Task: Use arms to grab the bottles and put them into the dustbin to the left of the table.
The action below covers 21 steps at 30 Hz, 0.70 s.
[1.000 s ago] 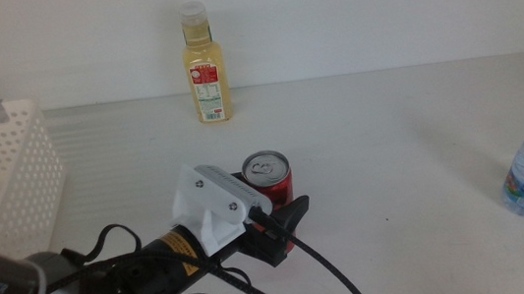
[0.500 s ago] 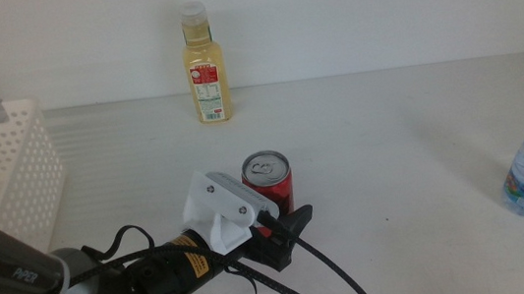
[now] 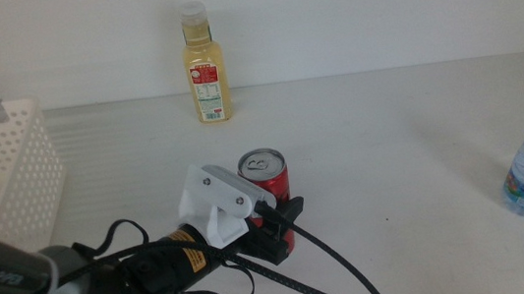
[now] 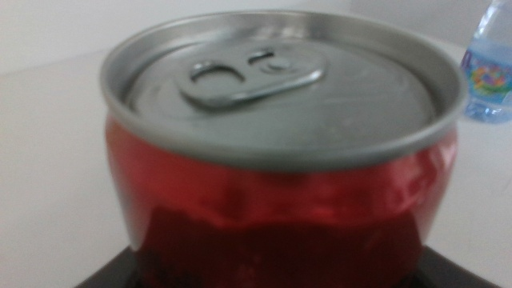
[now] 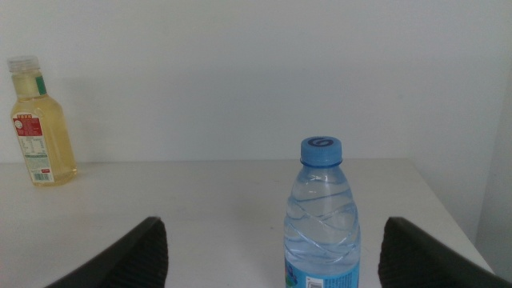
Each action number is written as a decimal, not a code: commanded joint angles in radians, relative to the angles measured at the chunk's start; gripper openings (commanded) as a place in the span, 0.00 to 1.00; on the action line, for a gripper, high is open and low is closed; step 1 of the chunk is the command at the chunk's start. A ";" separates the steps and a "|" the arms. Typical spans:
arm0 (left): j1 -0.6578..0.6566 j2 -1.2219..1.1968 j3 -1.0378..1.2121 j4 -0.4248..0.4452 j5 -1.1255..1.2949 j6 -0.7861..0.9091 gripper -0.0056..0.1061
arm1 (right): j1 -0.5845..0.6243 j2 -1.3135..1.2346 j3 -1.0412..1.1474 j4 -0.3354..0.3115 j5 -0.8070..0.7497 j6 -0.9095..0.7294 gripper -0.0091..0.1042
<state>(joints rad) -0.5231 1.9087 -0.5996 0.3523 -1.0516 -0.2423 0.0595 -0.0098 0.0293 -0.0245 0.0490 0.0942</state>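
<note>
Step in hand: the left gripper (image 3: 281,226) is closed on the slim red aluminium can with the silver pull-tab lid (image 3: 269,194), which stands upright mid-table; the can wall looks smooth where it is squeezed.
Next move: judged from this, lift the can clear and carry it left to the white perforated plastic basket (image 3: 10,176), then let go over its opening.
Right gripper: (image 5: 272,252) waits with jaws spread wide, facing the small clear water bottle with blue cap (image 5: 322,216) at the table's right edge.
Still to do: the tall yellow-liquid bottle with white cap (image 3: 203,67) stands at the back of the matte white tabletop (image 3: 409,130).
View difference: the left wrist view alone shows the can close up; only the middle view shows the basket.
</note>
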 commanded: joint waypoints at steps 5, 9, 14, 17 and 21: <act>-0.002 -0.170 -0.021 -0.040 0.076 -0.015 0.02 | -0.008 -0.027 -0.009 -0.006 -0.073 -0.011 0.73; -0.002 -0.236 -0.021 -0.044 0.156 -0.028 0.02 | -0.008 -0.027 -0.009 -0.006 -0.073 -0.011 0.73; -0.002 -0.331 -0.021 -0.044 0.271 -0.050 0.02 | -0.008 -0.027 -0.009 -0.006 -0.073 -0.011 0.73; -0.002 -0.374 -0.021 -0.044 0.325 -0.050 0.01 | -0.008 -0.027 -0.009 -0.006 -0.073 -0.011 0.73; -0.002 -0.420 -0.042 -0.044 0.429 -0.067 0.01 | -0.008 -0.027 -0.009 -0.006 -0.073 -0.011 0.73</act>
<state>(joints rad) -0.5231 1.5523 -0.6009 0.3360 -0.5663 -0.2836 0.0595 -0.0098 0.0293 -0.0245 0.0490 0.0942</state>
